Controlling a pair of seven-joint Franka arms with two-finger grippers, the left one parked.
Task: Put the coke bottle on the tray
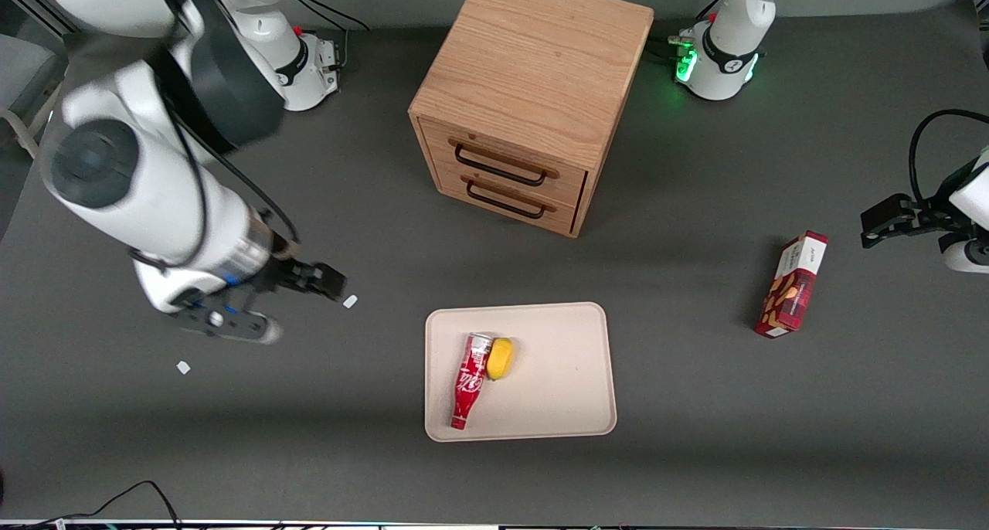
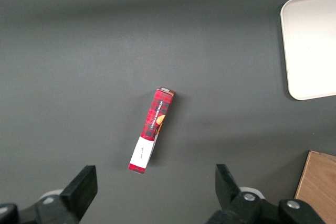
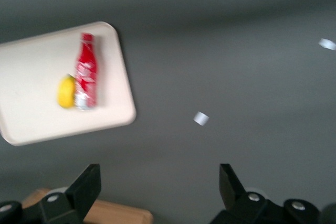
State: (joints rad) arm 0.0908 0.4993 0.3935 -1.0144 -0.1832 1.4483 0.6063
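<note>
From where I sit the bottle [image 1: 469,381] is lying flat on the tray [image 1: 572,391], touching a little yellow thing [image 1: 500,358]. My end effector [image 3: 160,192] hangs wide open and empty over the bare surface [image 1: 695,453], well off toward the working arm's end. Placement looks done to me, so next I'd just park the arm.

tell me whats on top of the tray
The coke bottle lies on its side on the tray, touching a yellow lemon. The gripper, jaws open, is off toward the working arm's end. Nothing there is covered.
</note>
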